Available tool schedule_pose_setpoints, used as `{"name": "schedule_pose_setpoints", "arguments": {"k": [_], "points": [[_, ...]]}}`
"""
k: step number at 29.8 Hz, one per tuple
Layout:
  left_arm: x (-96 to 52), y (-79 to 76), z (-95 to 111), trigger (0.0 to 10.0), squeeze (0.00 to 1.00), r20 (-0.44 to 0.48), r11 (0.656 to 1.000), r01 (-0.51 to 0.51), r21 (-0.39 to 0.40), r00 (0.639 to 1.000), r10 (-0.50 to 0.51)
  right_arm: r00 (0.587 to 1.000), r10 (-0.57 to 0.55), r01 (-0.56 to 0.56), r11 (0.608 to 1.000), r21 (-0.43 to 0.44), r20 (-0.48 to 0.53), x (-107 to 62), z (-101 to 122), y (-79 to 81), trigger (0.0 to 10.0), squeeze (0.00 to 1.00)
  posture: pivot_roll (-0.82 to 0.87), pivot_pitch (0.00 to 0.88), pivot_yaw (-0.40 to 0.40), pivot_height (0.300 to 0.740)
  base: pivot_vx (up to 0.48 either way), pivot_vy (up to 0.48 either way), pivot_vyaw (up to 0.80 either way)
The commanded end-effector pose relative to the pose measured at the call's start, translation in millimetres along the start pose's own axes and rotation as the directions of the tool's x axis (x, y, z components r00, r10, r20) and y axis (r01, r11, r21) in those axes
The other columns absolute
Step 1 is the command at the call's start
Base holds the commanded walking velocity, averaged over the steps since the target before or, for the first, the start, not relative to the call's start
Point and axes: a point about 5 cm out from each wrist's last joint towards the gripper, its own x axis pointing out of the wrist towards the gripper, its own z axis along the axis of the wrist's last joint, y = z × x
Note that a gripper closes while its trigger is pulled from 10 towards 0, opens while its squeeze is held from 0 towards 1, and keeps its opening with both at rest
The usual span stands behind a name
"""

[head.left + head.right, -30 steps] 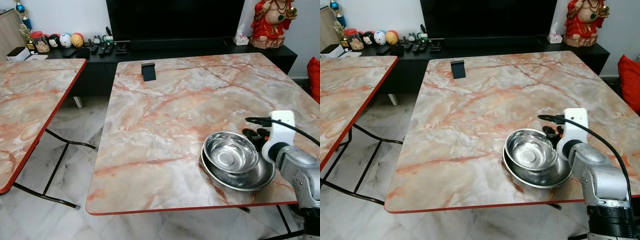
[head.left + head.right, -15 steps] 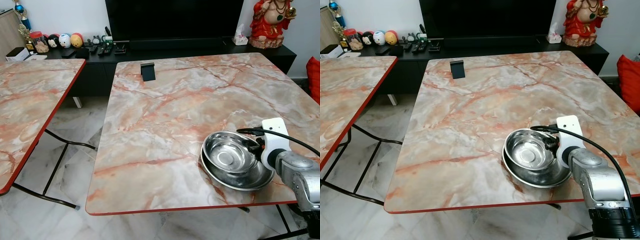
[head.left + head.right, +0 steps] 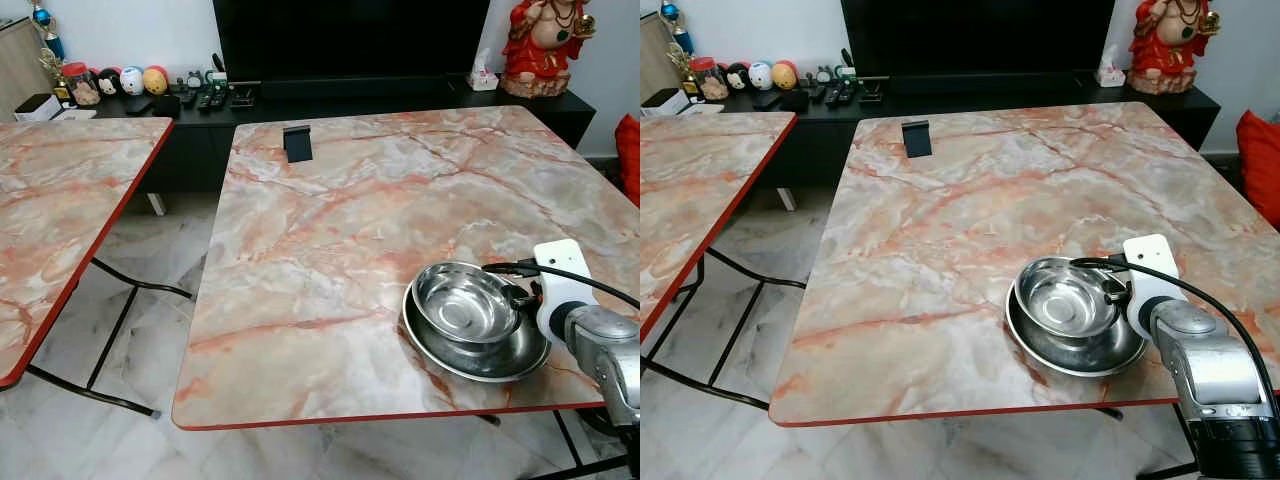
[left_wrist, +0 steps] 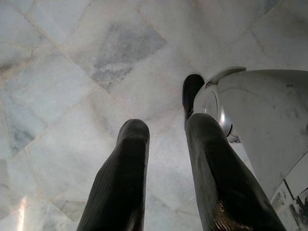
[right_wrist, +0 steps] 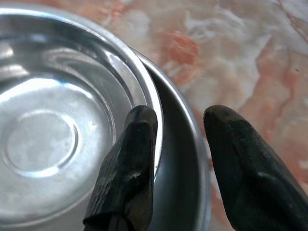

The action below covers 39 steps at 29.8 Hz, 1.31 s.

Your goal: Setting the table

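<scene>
Two steel bowls sit nested near the right front corner of the marble table: a smaller inner bowl inside a wider outer bowl. My right gripper is at their right rim. In the right wrist view the right gripper is open; one finger lies over the inner bowl's rim, the other just outside the outer bowl's rim. The left gripper hangs idle over the tiled floor, fingers apart.
A small dark stand sits at the table's far left edge. A second marble table stands to the left across a floor gap. Behind are a black TV console with small items and a red statue.
My right gripper has come forward and in from behind the bowls to their right rim. The bowls have barely shifted.
</scene>
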Motion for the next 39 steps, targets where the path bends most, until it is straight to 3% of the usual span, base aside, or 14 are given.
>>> {"name": "schedule_pose_setpoints", "arguments": {"k": [1, 7, 11, 13, 15, 22, 26, 28, 30, 32, 35, 36, 37, 39], "points": [[-1.0, 2.2, -4, 10.0, 0.00, -0.020, 1.000, -0.002, 0.016, 1.000, 0.003, 1.000, -0.013, 0.013, 1.000, -0.021, -0.021, -1.1, -2, -3.2, 10.0, 0.00, -0.15, 0.000, 0.053, 0.732, 0.000, 0.000, 0.00], [-0.9, 2.5, -4, 10.0, 0.00, -0.018, 1.000, -0.003, 0.015, 1.000, 0.003, 1.000, -0.018, 0.018, 1.000, -0.026, -0.009, -2.6, 1, -4.1, 10.0, 0.00, -0.15, 0.000, 0.051, 0.732, 0.000, 0.000, 0.00], [-0.9, 2.7, -3, 10.0, 0.00, -0.017, 1.000, -0.005, 0.014, 1.000, 0.005, 0.998, -0.008, 0.008, 1.000, -0.013, 0.060, -4.3, 15, -1.5, 10.0, 0.00, -0.15, 0.000, 0.050, 0.732, 0.000, 0.000, 0.00], [-0.9, 2.6, -3, 10.0, 0.00, -0.017, 1.000, -0.005, 0.014, 1.000, 0.006, 0.997, 0.003, -0.003, 1.000, 0.003, 0.083, -4.4, 19, 0.5, 10.0, 0.00, -0.15, 0.000, 0.050, 0.732, 0.000, 0.000, 0.00], [-0.9, 2.6, -3, 10.0, 0.00, -0.016, 1.000, -0.007, 0.011, 1.000, 0.007, 0.984, 0.047, -0.057, 0.997, 0.054, 0.172, -3.5, 30, 6.4, 10.0, 0.00, -0.14, 0.000, 0.048, 0.732, 0.000, 0.000, 0.00], [-0.9, 2.6, -3, 10.0, 0.00, -0.014, 1.000, -0.008, 0.006, 1.000, 0.008, 0.969, 0.094, -0.123, 0.986, 0.116, 0.229, -2.9, 32, 17.8, 10.0, 0.00, -0.14, 0.000, 0.045, 0.732, 0.000, 0.000, 0.00], [-1.2, 3.6, -3, 10.0, 0.00, -0.006, 1.000, -0.015, 0.015, 1.000, 0.015, 0.892, 0.043, -0.125, 0.980, 0.155, 0.450, -9.7, 44, 24.2, 10.0, 0.00, -0.15, 0.000, 0.045, 0.732, 0.000, 0.000, 0.00], [-1.2, 3.8, -3, 10.0, 0.00, -0.004, 1.000, -0.016, 0.016, 1.000, 0.016, 0.877, 0.034, -0.120, 0.981, 0.151, 0.480, -10.8, 44, 24.9, 10.0, 0.00, -0.15, 0.000, 0.045, 0.732, 0.000, 0.000, 0.00], [-1.6, 6.0, -1, 10.0, 0.00, 0.018, 0.999, -0.047, 0.017, 0.999, 0.047, 0.812, -0.032, -0.121, 0.968, 0.221, 0.583, -13.3, 35, 34.4, 10.0, 0.00, -0.15, 0.000, 0.043, 0.732, 0.000, 0.000, 0.00], [-1.7, 6.4, -1, 10.0, 0.00, 0.025, 0.998, -0.054, 0.018, 0.998, 0.053, 0.804, -0.049, -0.111, 0.967, 0.231, 0.592, -11.9, 27, 39.0, 10.0, 0.00, -0.14, 0.000, 0.041, 0.732, 0.000, 0.000, 0.00], [3.2, -1.1, 37, 10.0, 0.00, 0.193, 1.000, -0.021, 0.010, 0.981, 0.019, 0.806, -0.078, -0.098, 0.960, 0.262, 0.587, -7.7, 15, 44.8, 10.0, 0.00, -0.13, 0.000, 0.035, 0.732, 0.000, 0.000, 0.00], [4.2, -3.5, 68, 10.0, 0.00, 0.305, 0.998, -0.045, 0.045, 0.952, 0.029, 0.808, -0.092, -0.094, 0.955, 0.282, 0.581, -4.9, 8, 47.4, 10.0, 0.00, -0.13, 0.000, 0.033, 0.732, 0.000, 0.000, 0.00], [-0.4, -2.9, 96, 10.0, 0.00, 0.446, 0.998, -0.049, 0.051, 0.895, 0.021, 0.811, -0.084, -0.099, 0.956, 0.276, 0.579, -2.0, 2, 51.3, 10.0, 0.00, -0.12, 0.000, 0.032, 0.732, 0.000, 0.000, 0.00], [-3.3, -2.8, 107, 10.0, 0.00, 0.503, 0.998, -0.042, 0.039, 0.864, 0.016, 0.813, -0.077, -0.104, 0.956, 0.274, 0.577, 0.2, -1, 53.3, 10.0, 0.00, -0.11, 0.000, 0.029, 0.732, 0.000, 0.000, 0.00]]}}
